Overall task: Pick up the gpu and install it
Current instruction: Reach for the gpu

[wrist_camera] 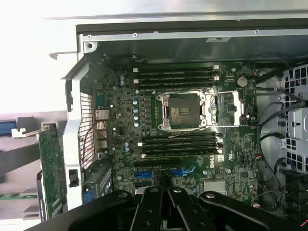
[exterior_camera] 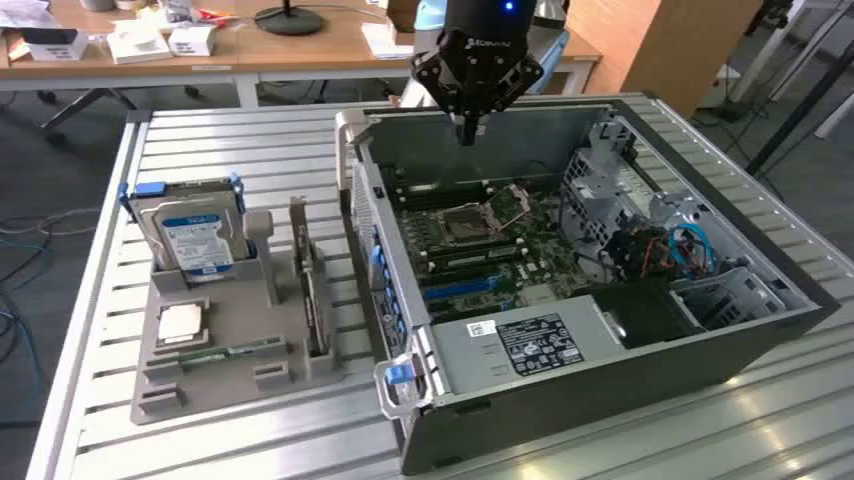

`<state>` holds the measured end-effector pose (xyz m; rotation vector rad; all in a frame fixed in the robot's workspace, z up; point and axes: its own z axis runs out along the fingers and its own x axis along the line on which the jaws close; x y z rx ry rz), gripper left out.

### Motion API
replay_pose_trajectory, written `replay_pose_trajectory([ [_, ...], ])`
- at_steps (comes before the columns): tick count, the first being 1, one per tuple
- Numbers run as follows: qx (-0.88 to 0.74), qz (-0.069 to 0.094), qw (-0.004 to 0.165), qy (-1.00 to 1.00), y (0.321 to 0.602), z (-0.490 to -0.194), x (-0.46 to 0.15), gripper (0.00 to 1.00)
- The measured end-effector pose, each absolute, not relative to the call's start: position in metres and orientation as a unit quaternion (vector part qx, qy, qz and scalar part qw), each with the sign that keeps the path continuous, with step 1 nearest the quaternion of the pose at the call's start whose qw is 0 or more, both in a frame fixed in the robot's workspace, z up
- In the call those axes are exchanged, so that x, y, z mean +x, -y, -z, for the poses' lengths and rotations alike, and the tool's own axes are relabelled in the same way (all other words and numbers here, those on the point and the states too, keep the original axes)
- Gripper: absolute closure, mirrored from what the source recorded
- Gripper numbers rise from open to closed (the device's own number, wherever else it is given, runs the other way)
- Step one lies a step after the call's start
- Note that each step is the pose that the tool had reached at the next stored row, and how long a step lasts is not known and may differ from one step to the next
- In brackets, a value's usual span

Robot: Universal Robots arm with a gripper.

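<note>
The gpu (exterior_camera: 310,290) is a thin dark card standing on edge in a slot of the grey holder (exterior_camera: 234,385), to the exterior view's left of the open computer case (exterior_camera: 627,350). In the wrist view the gpu (wrist_camera: 50,166) shows as a board beside the case's rear panel. My gripper (exterior_camera: 467,128) hangs over the far side of the case, well away from the card, its fingers shut together on nothing. In the wrist view the gripper (wrist_camera: 166,190) points down at the motherboard (wrist_camera: 183,125), near the blue expansion slots (wrist_camera: 166,172).
The holder also carries a silver hard drive (exterior_camera: 198,235), a small square chip (exterior_camera: 179,322) and a green memory stick (exterior_camera: 234,352). Inside the case are the motherboard (exterior_camera: 481,235), cables (exterior_camera: 667,250) and a power supply (exterior_camera: 527,345). A desk (exterior_camera: 200,45) stands behind.
</note>
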<state>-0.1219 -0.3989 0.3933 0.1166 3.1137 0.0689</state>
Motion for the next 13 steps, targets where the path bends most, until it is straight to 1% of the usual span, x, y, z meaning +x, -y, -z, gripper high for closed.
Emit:
replay_pose_trajectory([
  [13, 0.037, -0.022, 0.012, -0.999, 0.3988, -0.3932, -0.1280, 0.90],
])
